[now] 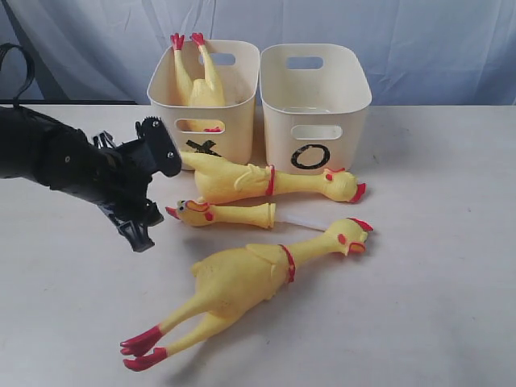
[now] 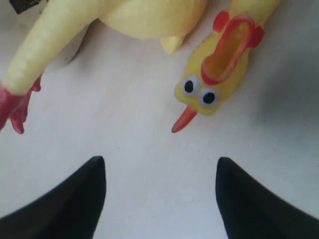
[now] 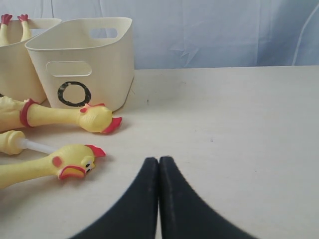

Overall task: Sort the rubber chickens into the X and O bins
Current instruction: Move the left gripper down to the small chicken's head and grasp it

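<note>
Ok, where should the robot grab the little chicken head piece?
Probably the little chicken piece by its straight neck, from above, squeezing across it. It lies flat on the table, and the neck is slimmer and smoother than the bumpy head.

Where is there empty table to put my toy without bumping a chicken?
The widest bare table lies right of the rubber chickens, beside the O bin. The front corner by the left gripper is free too. In front of the X bin it is crowded: the chickens lie close together there.
</note>
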Robot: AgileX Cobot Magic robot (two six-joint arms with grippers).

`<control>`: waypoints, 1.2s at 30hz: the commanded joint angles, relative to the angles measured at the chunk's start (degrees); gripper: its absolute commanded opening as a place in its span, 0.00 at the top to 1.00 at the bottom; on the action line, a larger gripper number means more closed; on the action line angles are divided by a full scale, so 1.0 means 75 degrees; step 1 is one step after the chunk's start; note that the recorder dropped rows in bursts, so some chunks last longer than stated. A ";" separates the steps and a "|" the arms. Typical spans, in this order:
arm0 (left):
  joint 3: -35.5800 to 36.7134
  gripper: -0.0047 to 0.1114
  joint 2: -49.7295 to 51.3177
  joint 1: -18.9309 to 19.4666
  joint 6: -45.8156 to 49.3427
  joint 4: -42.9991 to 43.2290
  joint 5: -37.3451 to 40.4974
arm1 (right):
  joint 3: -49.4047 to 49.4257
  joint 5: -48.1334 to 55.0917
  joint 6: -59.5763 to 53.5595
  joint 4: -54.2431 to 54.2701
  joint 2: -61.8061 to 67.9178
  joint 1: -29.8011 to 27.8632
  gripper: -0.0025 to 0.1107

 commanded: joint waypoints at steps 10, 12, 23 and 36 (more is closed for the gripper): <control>-0.0330 0.44 0.0411 -0.0339 0.1629 0.0059 0.0005 | -0.0008 -0.0049 -0.0019 0.0011 -0.0026 -0.0011 0.98; -0.0330 0.44 0.0411 -0.0415 0.1711 0.0059 -0.0201 | -0.0008 -0.0049 -0.0019 0.0011 -0.0026 -0.0011 0.98; -0.0531 0.44 0.0849 -0.0459 0.1711 0.0013 -0.0344 | -0.0008 -0.0049 -0.0019 0.0011 -0.0026 -0.0011 0.98; -0.0782 0.45 0.1281 -0.0804 0.1711 -0.0004 -0.0279 | -0.0008 -0.0049 -0.0019 0.0011 -0.0026 -0.0011 0.98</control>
